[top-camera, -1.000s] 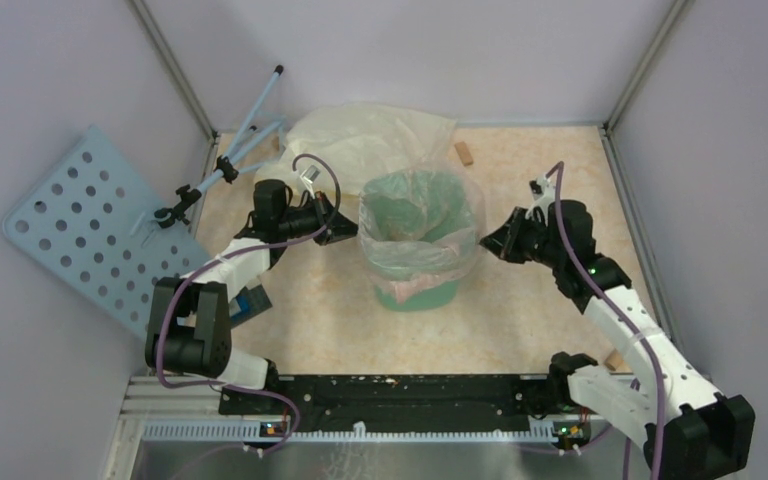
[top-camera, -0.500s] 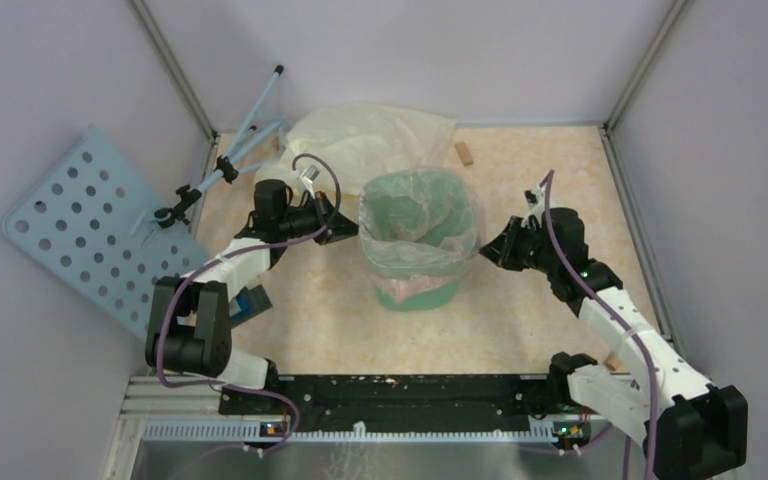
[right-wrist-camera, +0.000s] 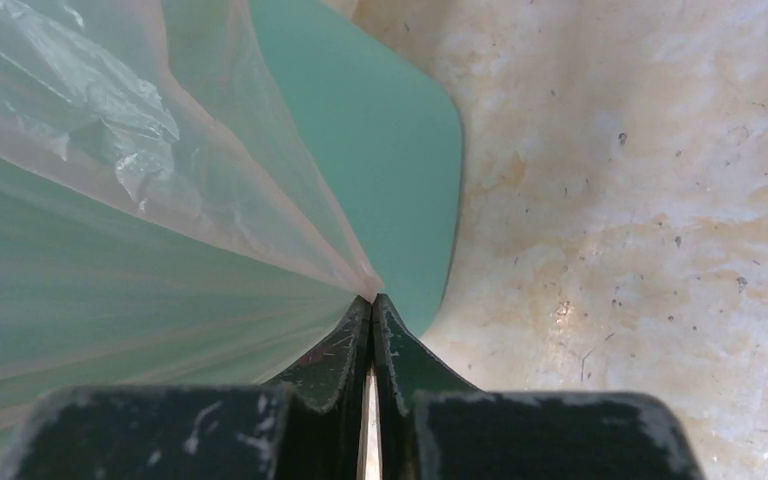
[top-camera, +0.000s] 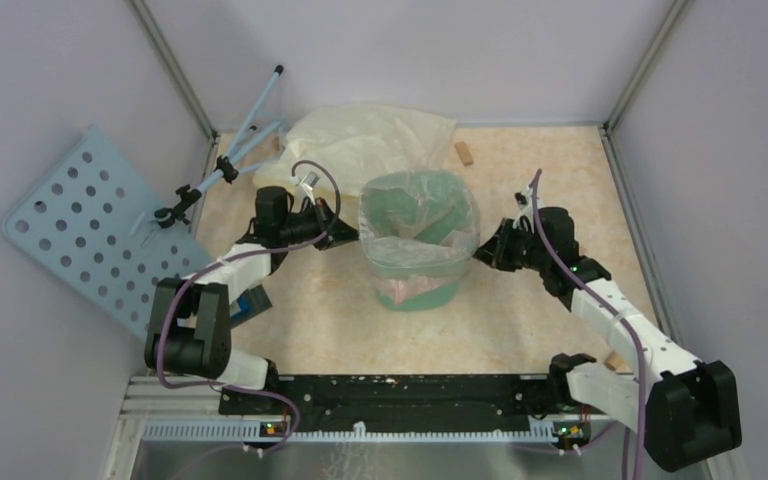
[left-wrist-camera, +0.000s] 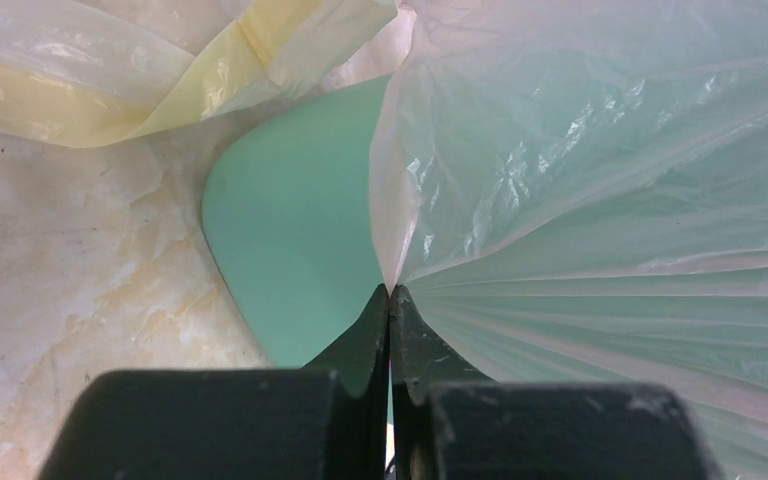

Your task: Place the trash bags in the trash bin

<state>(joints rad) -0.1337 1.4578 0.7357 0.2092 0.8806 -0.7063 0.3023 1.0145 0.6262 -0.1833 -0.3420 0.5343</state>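
- Top view: the trash bag (top-camera: 415, 228) drapes over the trash bin (top-camera: 418, 296), which stands between the hands. The left gripper (top-camera: 344, 233) and right gripper (top-camera: 482, 250) are equally near and pull opposite edges outward.
- Left wrist: the jaws are pinched shut on the bag's fold at the fingertips, with the bin wall just ahead. The rim is hidden under film.
- Right wrist: the jaws are likewise clamped on the film. Whether the hem clears the rim is unclear.

Pale-pink translucent trash bag (top-camera: 415, 262); mint-green trash bin (top-camera: 422, 296); beige marbled table (top-camera: 550, 170).
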